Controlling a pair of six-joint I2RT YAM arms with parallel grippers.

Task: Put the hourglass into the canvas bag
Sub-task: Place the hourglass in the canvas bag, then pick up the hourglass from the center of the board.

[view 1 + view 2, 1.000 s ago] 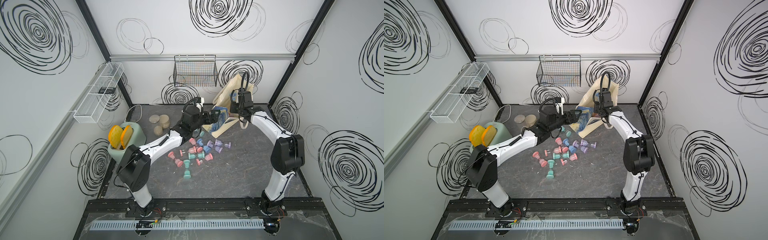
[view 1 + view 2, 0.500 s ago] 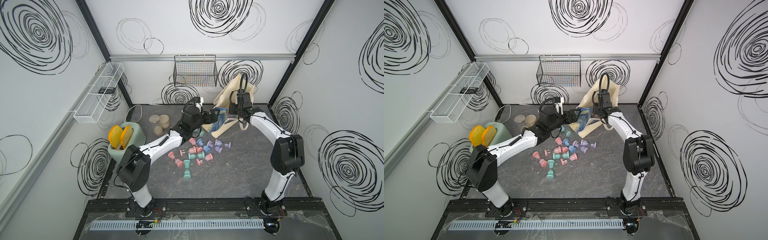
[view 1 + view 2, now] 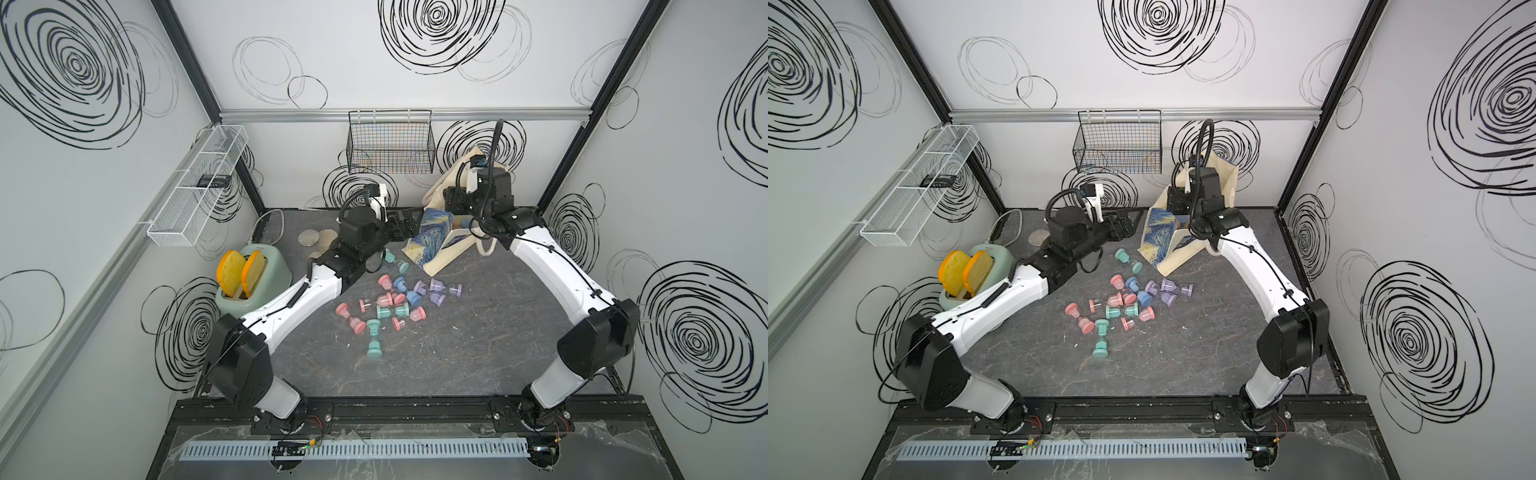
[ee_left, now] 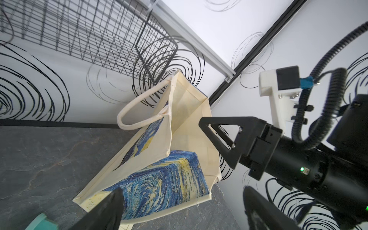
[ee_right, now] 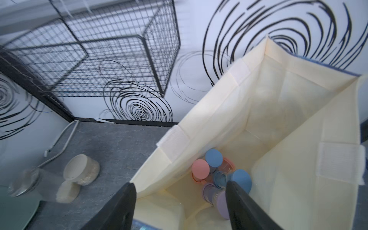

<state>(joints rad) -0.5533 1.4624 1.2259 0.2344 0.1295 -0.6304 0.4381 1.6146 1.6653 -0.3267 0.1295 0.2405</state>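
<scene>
The canvas bag [image 3: 432, 245] [image 3: 1158, 237] stands at the back right with its mouth open; its blue-and-yellow print faces the left wrist camera [image 4: 159, 179]. My right gripper [image 5: 179, 186] [image 3: 455, 203] hangs open over the mouth with nothing between its fingers. On the bag's cream floor [image 5: 278, 119] lie several hourglasses: a pink one [image 5: 200, 168], two blue ones [image 5: 214, 158] [image 5: 241, 179] and a purple one [image 5: 221, 201]. My left gripper [image 4: 183, 191] [image 3: 401, 224] is open and empty beside the printed side. Several more hourglasses [image 3: 399, 299] lie loose mid-table.
A black wire basket [image 3: 390, 145] hangs on the back wall beside the bag. A green toaster [image 3: 253, 278] with two toast slices stands at the left, under a white wire shelf [image 3: 199, 191]. Round jars [image 5: 81, 170] and a cable lie near the back wall.
The right gripper's jaws have opened and its wrist has shifted slightly toward the back wall above the bag. The left arm has moved a little to the left.
</scene>
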